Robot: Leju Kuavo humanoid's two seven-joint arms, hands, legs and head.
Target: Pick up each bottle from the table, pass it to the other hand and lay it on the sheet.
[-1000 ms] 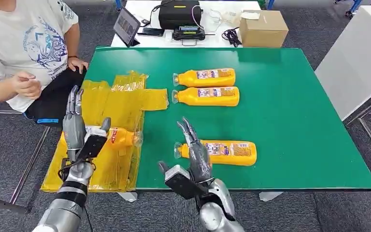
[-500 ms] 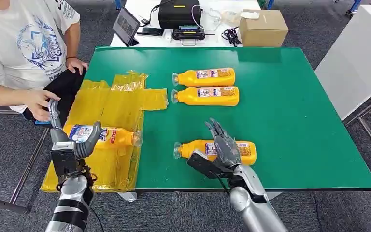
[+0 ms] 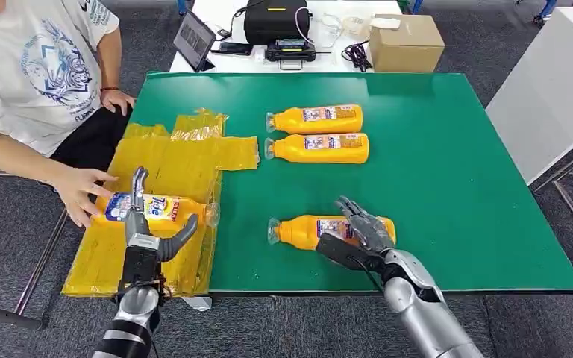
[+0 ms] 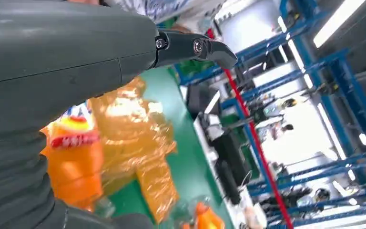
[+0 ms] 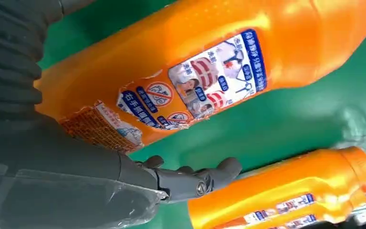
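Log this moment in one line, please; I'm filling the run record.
left hand: open, above bottle on sheet | right hand: open, over nearest table bottle | person's hand: at sheet bottle

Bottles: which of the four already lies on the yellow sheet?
The bottle with the blue label, on the yellow sheet by the left hand. The other three lie on bare green table.

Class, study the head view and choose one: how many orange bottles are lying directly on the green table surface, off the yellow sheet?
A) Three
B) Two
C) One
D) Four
A: two bottles lie side by side at the far part of the green table, a third bottle lies near the right hand, and the fourth bottle rests on the yellow sheet.
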